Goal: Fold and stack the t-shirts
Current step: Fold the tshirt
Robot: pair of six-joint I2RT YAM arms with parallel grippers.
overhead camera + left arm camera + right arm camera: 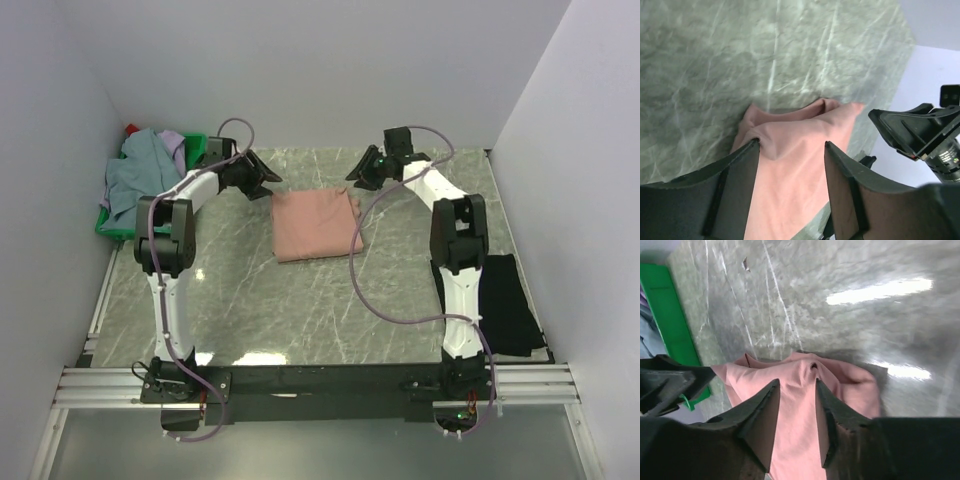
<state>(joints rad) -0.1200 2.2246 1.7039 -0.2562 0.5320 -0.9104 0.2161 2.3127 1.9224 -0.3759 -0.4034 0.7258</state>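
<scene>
Salmon-pink t-shirt (315,225) is lying folded mid-table, with the left gripper (262,178) and right gripper (362,172) sitting at its far corners; the black t-shirt (505,305) is lying near right. Left wrist: fingers (740,170) are standing wide apart over pink cloth. Right wrist: fingers (765,410) are standing narrowly apart above it.

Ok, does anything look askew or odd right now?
Only the salmon-pink shirt: folded, but one edge, seen in both wrist views, is bunched and puckered rather than flat. Nothing else stands out.
</scene>
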